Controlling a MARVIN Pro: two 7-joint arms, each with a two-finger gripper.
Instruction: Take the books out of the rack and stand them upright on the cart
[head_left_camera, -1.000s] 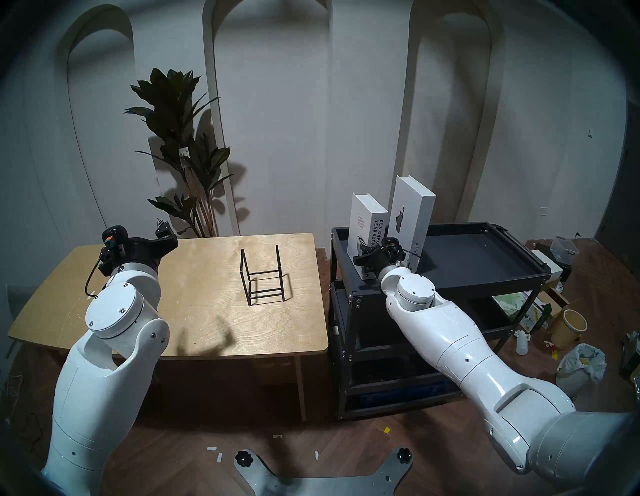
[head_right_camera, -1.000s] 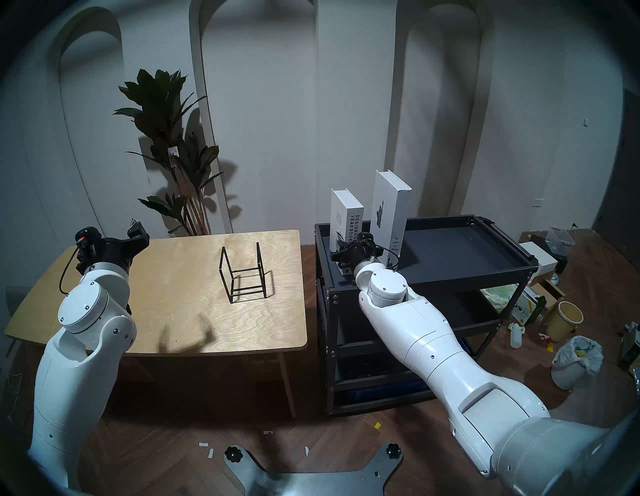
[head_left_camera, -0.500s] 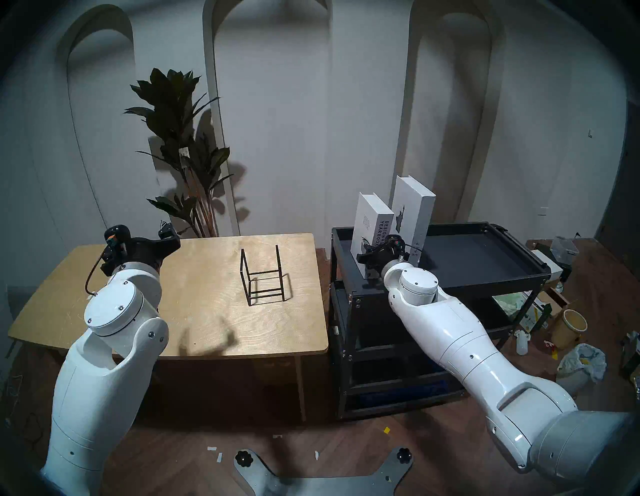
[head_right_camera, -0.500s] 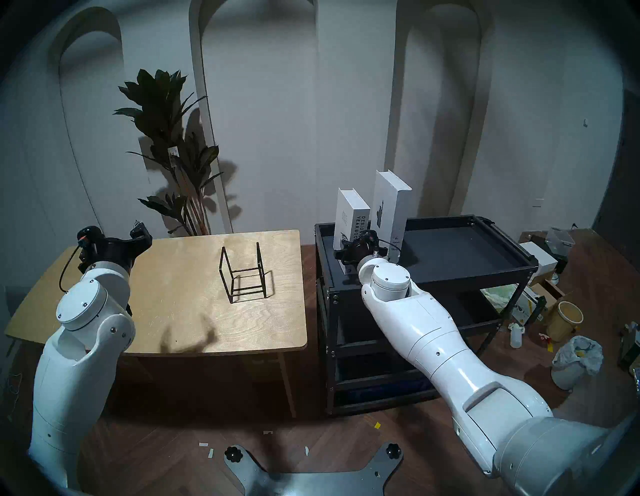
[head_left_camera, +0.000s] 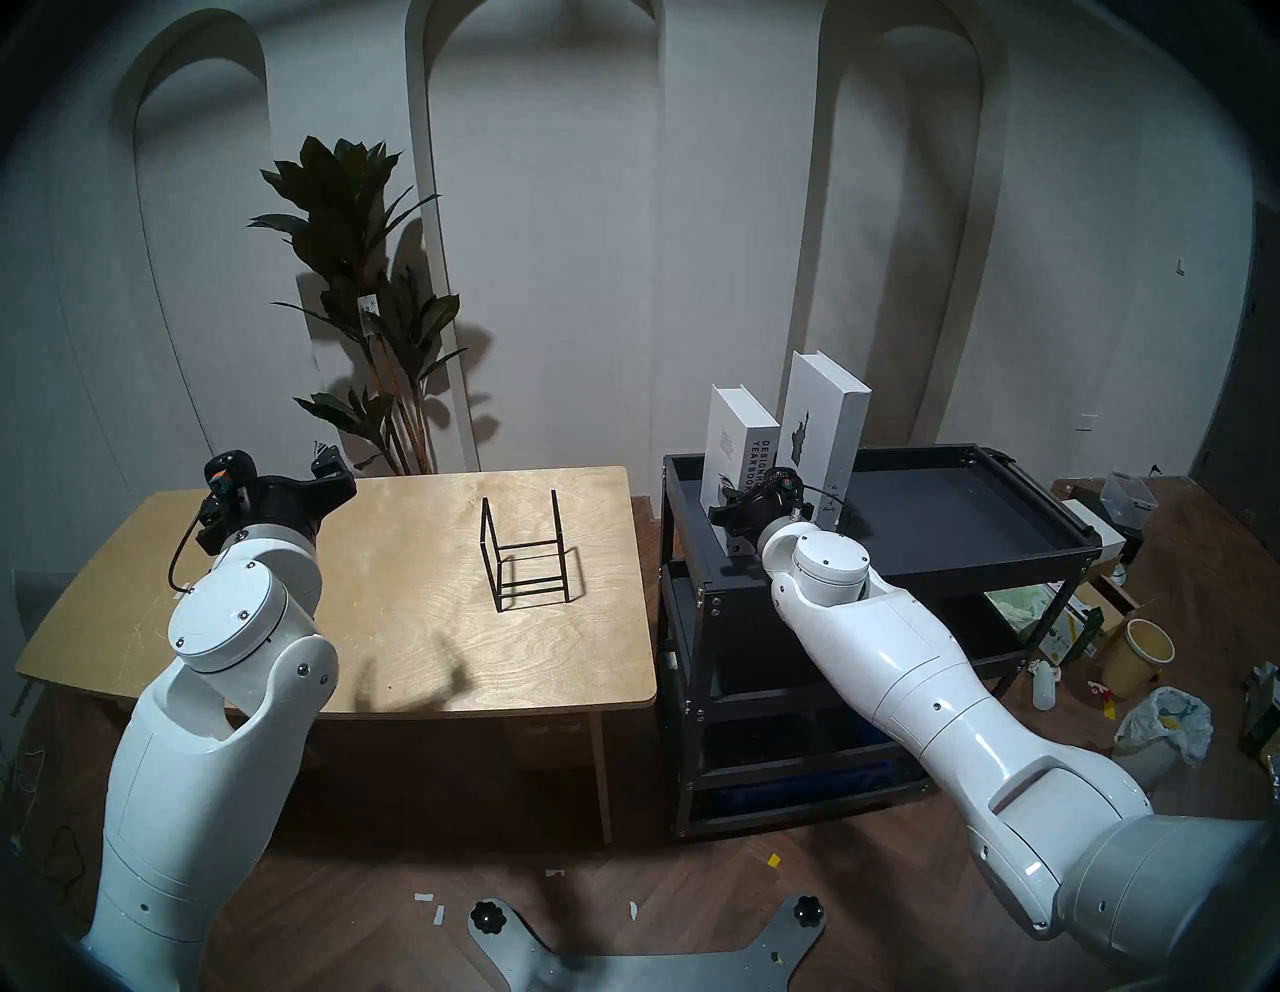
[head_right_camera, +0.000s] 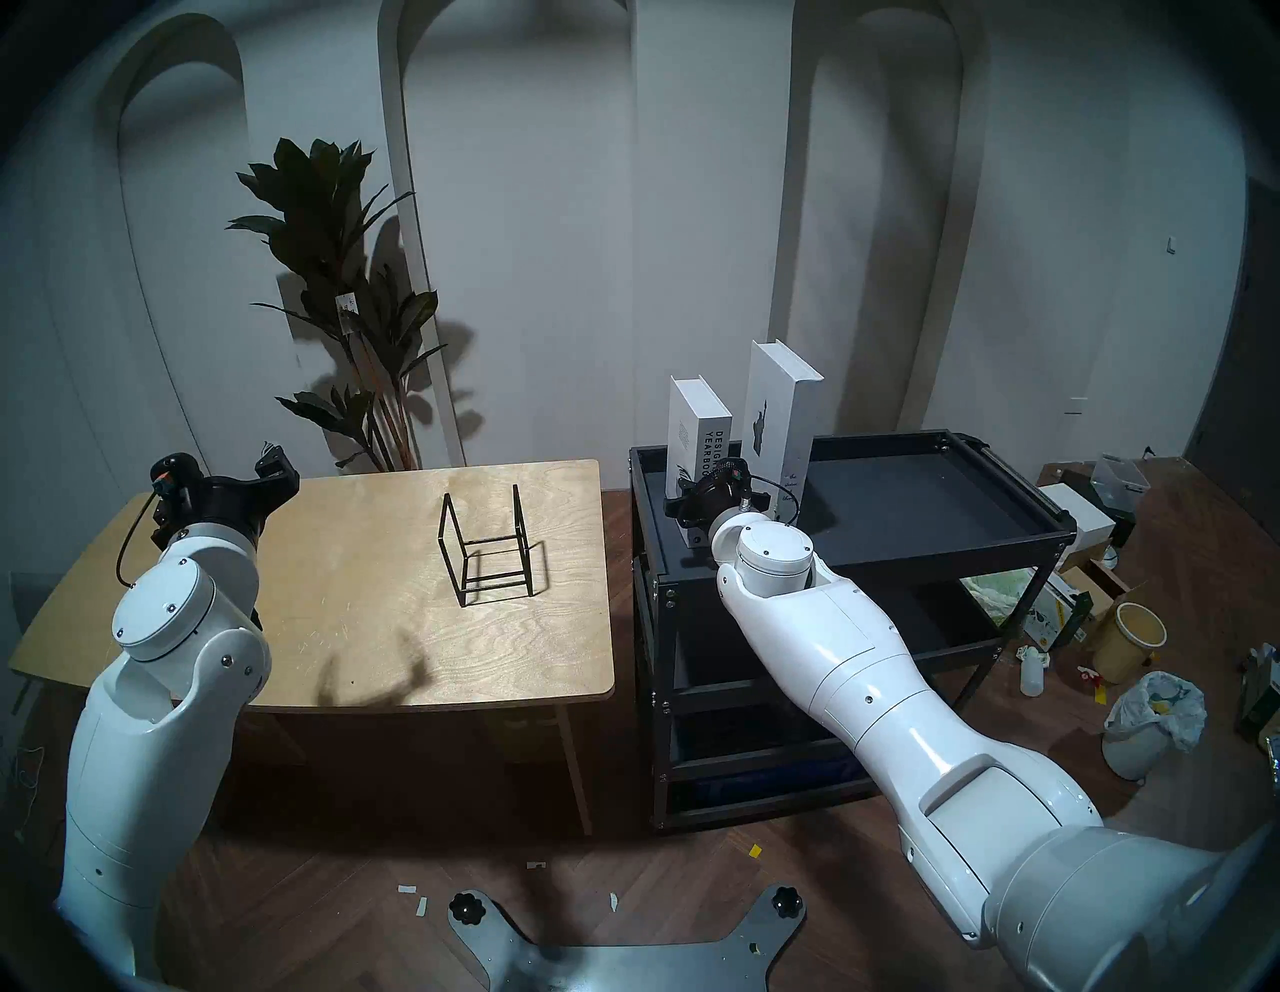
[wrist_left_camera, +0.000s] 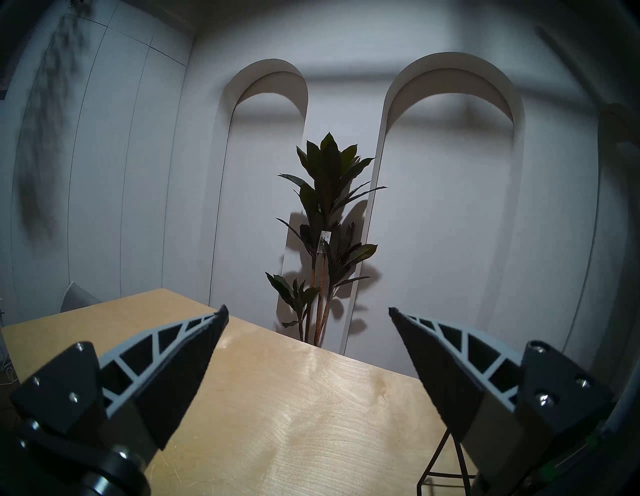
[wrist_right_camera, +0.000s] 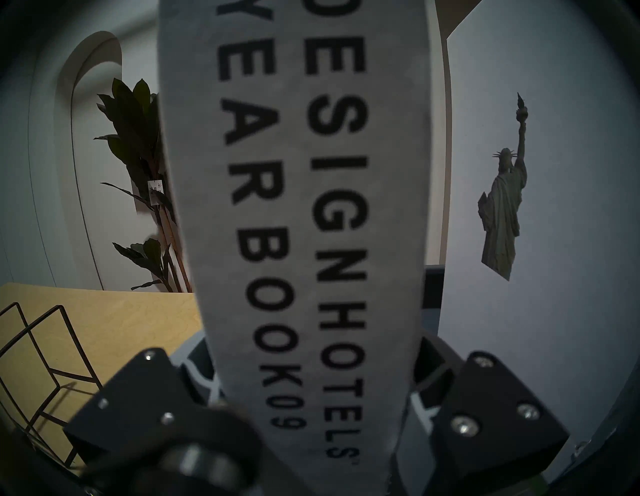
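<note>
Over on the black cart, both white books stand upright near the tray's left end. One is the shorter yearbook, its spine lettered "DESIGNHOTELS YEARBOOK 09"; the other is the taller book, which carries a dark Statue of Liberty picture on its cover. They stand close beside each other, the yearbook nearer the desk, and I cannot tell whether they touch.

On that side, the right gripper is clamped on the lower part of the yearbook's spine. In the right wrist view, the spine fills the middle of the picture and a black finger sits at each side of it. The arm reaches nearly level across the cart's front rim, and the book looks roughly upright in its hold. I cannot make out whether its bottom edge rests on the tray.

Meanwhile the left gripper hangs above the far left part of the wooden desk with its fingers spread wide and nothing between them. It points toward the wall and the tall dark-leaved plant in the corner.

Alone on the right part of the desk, well apart from both arms, stands the thin black wire rack with no book in it.
</note>
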